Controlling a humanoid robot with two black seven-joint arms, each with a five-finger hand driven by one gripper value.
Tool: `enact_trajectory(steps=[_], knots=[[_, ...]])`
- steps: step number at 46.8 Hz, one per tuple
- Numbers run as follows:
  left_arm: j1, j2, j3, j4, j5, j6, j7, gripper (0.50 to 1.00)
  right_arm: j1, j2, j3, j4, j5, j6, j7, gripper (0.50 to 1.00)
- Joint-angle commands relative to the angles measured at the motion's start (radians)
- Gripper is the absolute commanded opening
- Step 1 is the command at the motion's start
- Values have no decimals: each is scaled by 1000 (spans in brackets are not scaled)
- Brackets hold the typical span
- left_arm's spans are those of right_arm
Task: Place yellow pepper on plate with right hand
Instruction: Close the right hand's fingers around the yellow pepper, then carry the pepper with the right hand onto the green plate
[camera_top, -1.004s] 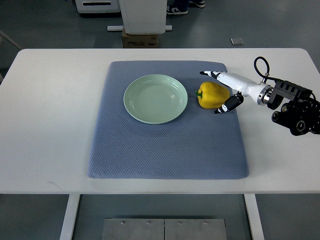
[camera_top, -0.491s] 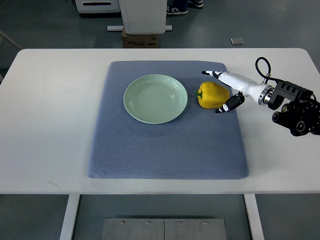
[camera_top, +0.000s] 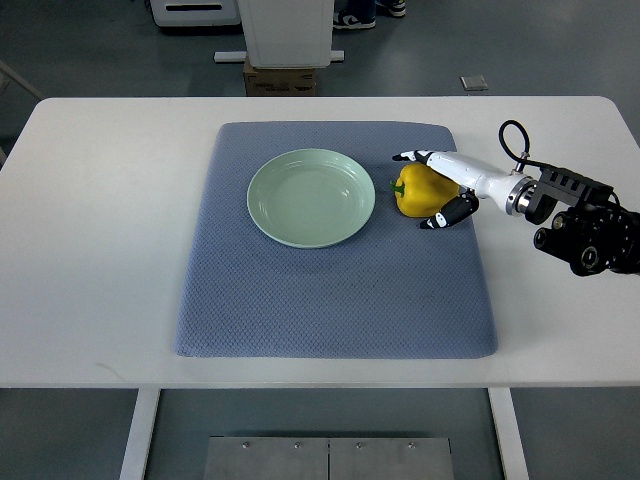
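Fingers (camera_top: 440, 218) of the white right hand (camera_top: 440, 185) are spread around the glossy yellow bell pepper (camera_top: 422, 190): one set reaches over its far side, with a tip showing just beyond the stem end, and the dark-tipped ones curl in at its near side. They bracket the fruit closely, but from this top view I cannot tell whether they press on it or merely flank it, so a firm grasp is not confirmed. The pepper sits on the blue-grey textured cloth mat (camera_top: 330, 290), with its green stem pointing toward the pale green round ceramic plate (camera_top: 311, 197), just beside the plate's right rim and not on it. The plate is bare. The mat lies on the white counter (camera_top: 100, 250). The left arm does not show anywhere in the view.

By my reading, the approach is done and the grasp is being set. Closing, lifting, carrying left over the rim and setting down all remain.
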Motion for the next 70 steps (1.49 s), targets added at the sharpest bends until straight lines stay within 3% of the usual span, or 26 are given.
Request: enact_trajectory(steps=[1,8,16,29,70], knots=[[0,0,0,-1,0,0,0,1000,0,0,0,1,0,0,0,903],[0,0,0,-1,0,0,0,1000,-2,0,0,1,0,0,0,855],[0,0,0,-1,0,0,0,1000,0,0,0,1,0,0,0,745],[0,0,0,-1,0,0,0,1000,0,0,0,1,0,0,0,500],[0,0,0,-1,0,0,0,1000,84,3,17,11,6,-2,0,500]])
